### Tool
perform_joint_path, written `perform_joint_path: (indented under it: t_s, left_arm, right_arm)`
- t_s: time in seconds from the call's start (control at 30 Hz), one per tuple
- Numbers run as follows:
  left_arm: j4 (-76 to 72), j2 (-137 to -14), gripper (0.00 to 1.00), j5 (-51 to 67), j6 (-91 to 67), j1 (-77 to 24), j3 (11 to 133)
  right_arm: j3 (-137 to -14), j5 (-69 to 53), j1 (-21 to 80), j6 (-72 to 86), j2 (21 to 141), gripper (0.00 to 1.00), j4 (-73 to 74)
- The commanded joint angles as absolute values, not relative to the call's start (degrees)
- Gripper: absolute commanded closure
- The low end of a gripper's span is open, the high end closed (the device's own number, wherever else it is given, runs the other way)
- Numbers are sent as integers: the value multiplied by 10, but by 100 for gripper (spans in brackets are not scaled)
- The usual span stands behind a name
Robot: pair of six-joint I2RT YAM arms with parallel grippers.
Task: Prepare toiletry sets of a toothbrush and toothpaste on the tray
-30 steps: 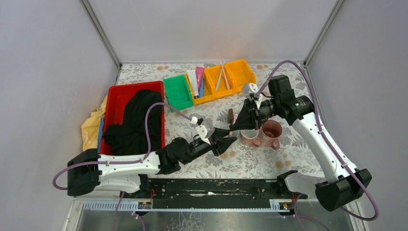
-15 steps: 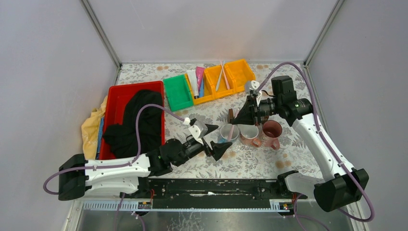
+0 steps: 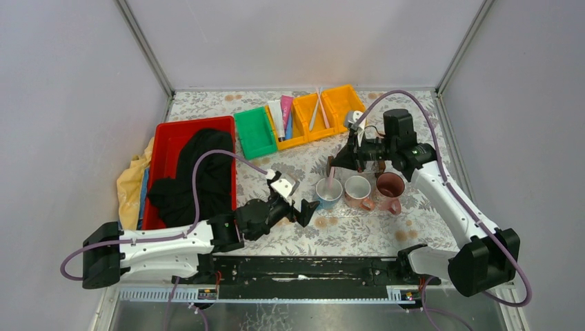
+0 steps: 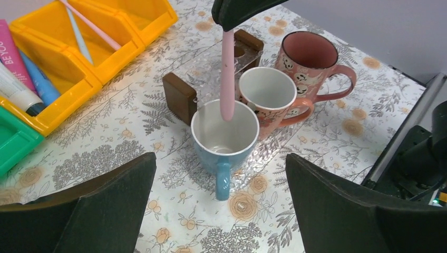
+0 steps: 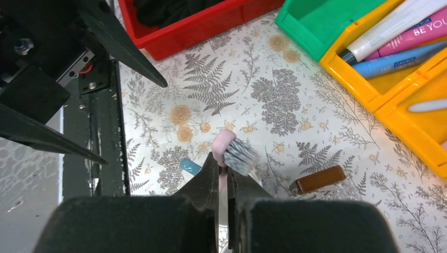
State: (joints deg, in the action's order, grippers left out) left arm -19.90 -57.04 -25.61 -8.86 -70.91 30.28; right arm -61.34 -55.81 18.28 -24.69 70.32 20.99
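My right gripper (image 3: 337, 163) (image 5: 225, 173) is shut on a pink toothbrush (image 4: 226, 74) (image 3: 332, 176) that hangs upright, bristle head (image 5: 240, 155) up, at the mouth of the blue mug (image 4: 225, 138) (image 3: 328, 193). That mug, a white-lined mug (image 4: 266, 95) and a dark pink mug (image 4: 311, 55) stand on the clear tray (image 4: 271, 150), which has brown end blocks (image 4: 179, 97). My left gripper (image 3: 296, 201) (image 4: 220, 158) is open and empty, just short of the blue mug's handle. Toothpaste tubes (image 3: 283, 116) (image 5: 400, 37) and two more toothbrushes (image 3: 316, 110) (image 4: 87, 31) lie in the yellow bins.
A red bin (image 3: 165, 141) with black cloth stands at the left, with yellow cloth (image 3: 130, 183) beside it. A green bin (image 3: 254, 132) adjoins the yellow bins (image 3: 343, 103) at the back. The enclosure walls close in on both sides.
My left gripper opened off the pink toothbrush and drew back toward its base. The right gripper lowered the pink toothbrush toward the blue mug.
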Motion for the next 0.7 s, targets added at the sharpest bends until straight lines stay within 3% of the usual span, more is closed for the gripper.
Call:
perform_joint_path:
  t_s: [0.0, 0.67]
  left_arm:
    - [-215, -578, 0, -283, -97, -703, 292]
    - [-248, -551, 0, -279, -127, -686, 256]
  right_arm:
    - [-601, -511, 197, -231, 710, 99, 156]
    - [-533, -466, 225, -227, 763, 90, 107]
